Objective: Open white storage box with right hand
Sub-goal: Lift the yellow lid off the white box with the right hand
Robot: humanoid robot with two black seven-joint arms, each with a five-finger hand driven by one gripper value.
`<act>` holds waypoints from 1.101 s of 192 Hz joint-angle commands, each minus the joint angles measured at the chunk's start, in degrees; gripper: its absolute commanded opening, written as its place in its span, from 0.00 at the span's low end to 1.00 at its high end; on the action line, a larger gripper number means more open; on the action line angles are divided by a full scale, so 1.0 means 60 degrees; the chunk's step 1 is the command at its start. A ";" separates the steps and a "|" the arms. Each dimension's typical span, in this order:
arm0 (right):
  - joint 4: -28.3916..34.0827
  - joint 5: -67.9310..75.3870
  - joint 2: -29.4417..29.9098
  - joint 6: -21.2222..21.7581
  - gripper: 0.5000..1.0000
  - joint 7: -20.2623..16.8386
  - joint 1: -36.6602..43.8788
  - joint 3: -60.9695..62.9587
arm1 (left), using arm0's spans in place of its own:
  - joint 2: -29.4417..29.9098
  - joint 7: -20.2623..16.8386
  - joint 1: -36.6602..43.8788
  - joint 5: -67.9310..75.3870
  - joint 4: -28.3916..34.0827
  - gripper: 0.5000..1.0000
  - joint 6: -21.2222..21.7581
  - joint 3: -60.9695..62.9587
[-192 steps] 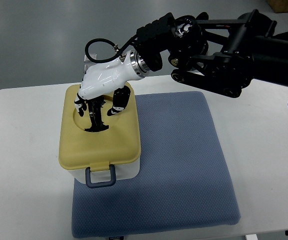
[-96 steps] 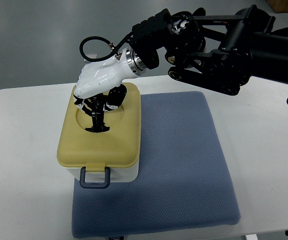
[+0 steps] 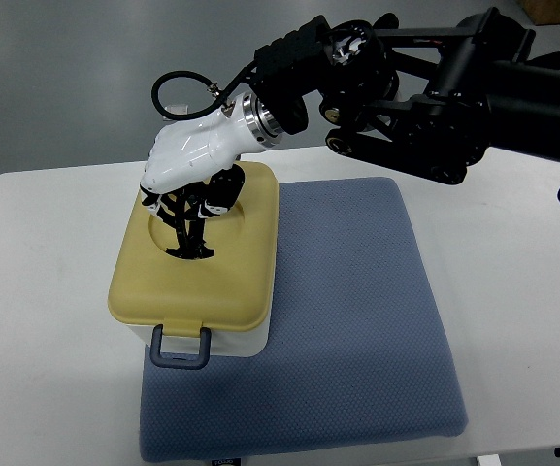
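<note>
White table (image 3: 47, 291), fingers (image 3: 187, 209) gripping lid handle (image 3: 190, 248)

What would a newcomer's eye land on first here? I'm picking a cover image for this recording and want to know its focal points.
First, the white right hand on its bulky black arm, reaching in from the upper right, fingers curled down into the round recess of the yellow lid. That lid tops a white storage box with a grey-blue latch handle at its near edge. The box sits on the left part of a blue mat on the white table.

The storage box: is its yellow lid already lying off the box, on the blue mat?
No. The yellow lid sits on the storage box, with the right hand over its recess; the blue mat carries no lid.
</note>
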 commanded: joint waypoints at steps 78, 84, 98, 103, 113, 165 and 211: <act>-0.0088 0.0058 -0.0407 0.0015 0.00 -0.0001 0.0572 0.0118 | 0.0000 0.0003 0.0003 -0.0002 0.0000 1.00 0.0000 0.0000; -0.0103 0.0073 -0.0480 0.0015 0.00 0.0014 0.0572 0.0118 | 0.0000 -0.0011 0.0003 0.0012 0.0000 1.00 0.0000 0.0000; -0.0103 0.0073 -0.0627 0.0015 0.00 0.0014 0.0572 0.0118 | 0.0000 0.0003 -0.0011 -0.0002 0.0000 1.00 0.0000 0.0000; -0.0117 0.0087 -0.0714 0.0000 0.00 0.0014 0.0572 0.0132 | 0.0000 -0.0011 0.0003 -0.0002 0.0000 1.00 0.0000 0.0000; -0.0117 0.0088 -0.0876 -0.0015 0.00 0.0014 0.0557 0.0132 | 0.0000 0.0003 -0.0011 0.0012 0.0000 1.00 0.0000 0.0000; -0.0630 0.0176 -0.1740 -0.0088 0.00 0.0029 0.0410 0.0132 | 0.0000 0.0003 0.0003 -0.0002 0.0000 1.00 0.0000 0.0000; -0.1128 0.0190 -0.2311 -0.0117 0.00 0.0029 0.0059 0.0191 | 0.0000 0.0003 0.0003 0.0012 0.0000 1.00 0.0000 0.0000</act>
